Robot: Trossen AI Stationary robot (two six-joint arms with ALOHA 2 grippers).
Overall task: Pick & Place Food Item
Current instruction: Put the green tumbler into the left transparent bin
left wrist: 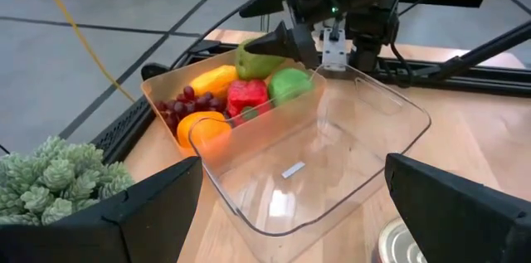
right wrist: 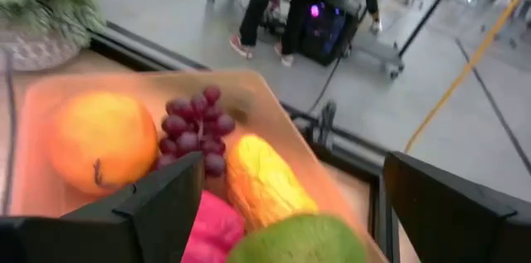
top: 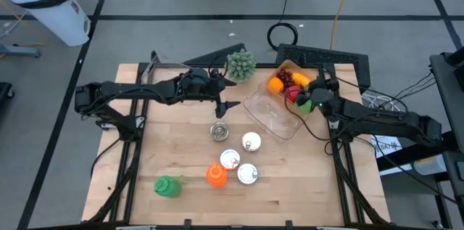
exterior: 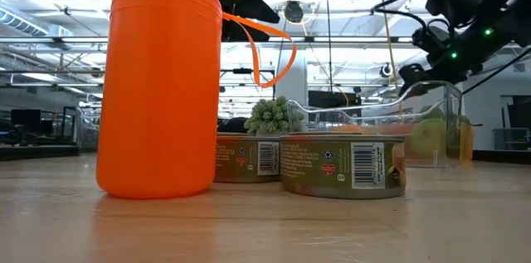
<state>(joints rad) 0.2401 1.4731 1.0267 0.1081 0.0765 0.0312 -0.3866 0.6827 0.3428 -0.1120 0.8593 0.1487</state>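
Note:
A tan tray at the far right holds toy food: an orange, grapes, a yellow fruit, a red piece and a green apple. A clear plastic container rests flat on the table beside the tray. My right gripper hovers open over the tray, its fingers to either side of the green apple. My left gripper is open above the table, left of the clear container, with nothing between its fingers.
A potted succulent stands at the far edge, left of the tray. Several food cans stand mid-table, with an orange bottle and a green item nearer the front edge. A person's legs show beyond the table.

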